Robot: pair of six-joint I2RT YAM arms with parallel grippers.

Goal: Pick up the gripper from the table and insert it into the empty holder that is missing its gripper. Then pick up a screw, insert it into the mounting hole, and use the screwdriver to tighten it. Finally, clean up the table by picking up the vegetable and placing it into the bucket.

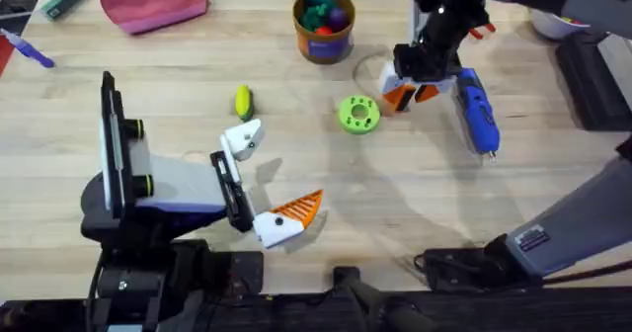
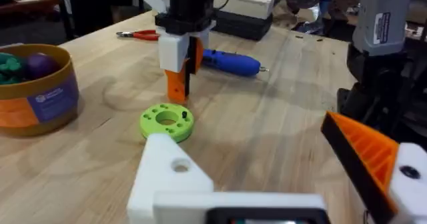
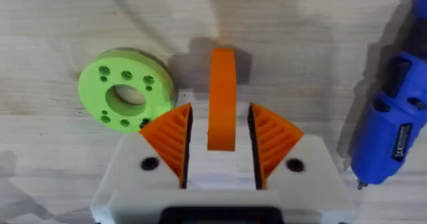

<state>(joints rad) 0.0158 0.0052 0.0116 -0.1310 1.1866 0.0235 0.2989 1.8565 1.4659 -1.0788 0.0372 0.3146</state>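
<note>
The right gripper (image 3: 220, 159), its white fingers (image 3: 133, 177) fitted with orange ribbed pads, is closing on the orange gripper (image 3: 221, 97) above the wooden desk (image 3: 300, 37), a green disc (image 3: 125, 97) and the blue screwdriver (image 3: 390, 127) alongside.

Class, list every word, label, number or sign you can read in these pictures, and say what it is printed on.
None can be read.
bucket: white print on its blue label, too blurred.
screwdriver: dark label with pale marks, too small.
right arm: sticker with a red mark, unreadable.
The same arm's sticker in the left wrist view: lines of text, too blurred.
</note>
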